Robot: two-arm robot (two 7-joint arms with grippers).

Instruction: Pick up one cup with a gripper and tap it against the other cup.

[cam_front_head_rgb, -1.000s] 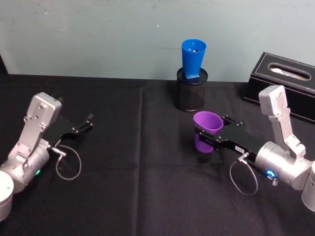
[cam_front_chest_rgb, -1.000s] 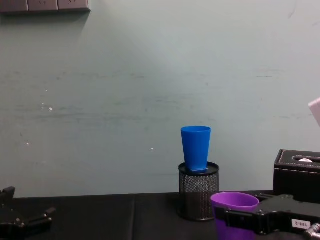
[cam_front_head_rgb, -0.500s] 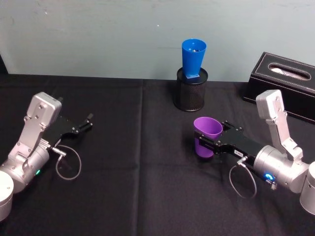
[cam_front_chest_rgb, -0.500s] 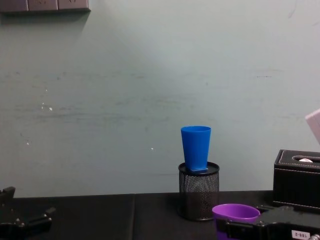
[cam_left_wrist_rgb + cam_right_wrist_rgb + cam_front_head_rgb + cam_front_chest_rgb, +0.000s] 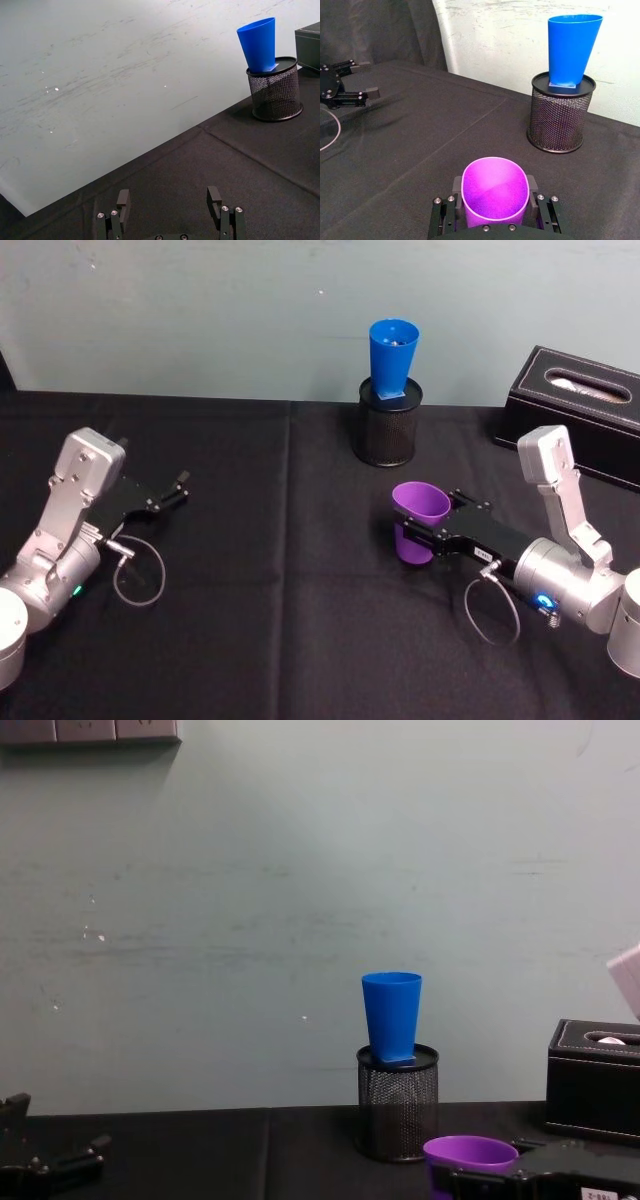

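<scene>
The purple cup [image 5: 418, 521] sits between the fingers of my right gripper [image 5: 428, 532], which is shut on it low over the black cloth at centre right. From the right wrist the purple cup [image 5: 495, 192] opens upward inside the right gripper [image 5: 495, 212]. The blue cup [image 5: 392, 358] stands upright on a black mesh pen holder [image 5: 388, 428] at the back, well beyond the purple cup and apart from it. The chest view has the blue cup [image 5: 391, 1015] above the purple cup [image 5: 470, 1157]. My left gripper [image 5: 165, 497] rests open at the far left, nothing between its fingers [image 5: 122, 202].
A black tissue box [image 5: 585, 405] stands at the back right, close behind the right arm. The table carries a black cloth [image 5: 260, 620] with open room in the middle and front. A pale wall [image 5: 250, 900] runs right behind the pen holder [image 5: 397, 1110].
My right gripper has sunk lower with the purple cup in it. The blue cup and the left arm have not moved.
</scene>
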